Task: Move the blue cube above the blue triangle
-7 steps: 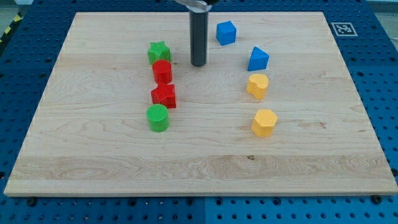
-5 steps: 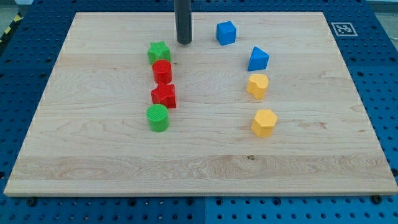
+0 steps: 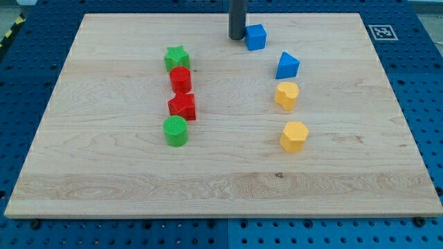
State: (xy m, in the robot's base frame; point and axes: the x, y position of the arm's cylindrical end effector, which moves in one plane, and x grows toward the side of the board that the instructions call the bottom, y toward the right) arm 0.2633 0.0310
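Note:
The blue cube sits near the board's top edge, up and to the left of the blue triangle. My tip is down on the board right against the cube's left side. The dark rod rises from it out of the view's top.
A yellow heart block and a yellow hexagon lie below the triangle. On the left a green star, red cylinder, red star and green cylinder form a column. The wooden board rests on a blue pegboard.
My tip went up and left, then swung right to the cube's left side. The blue cube has shifted slightly to the right.

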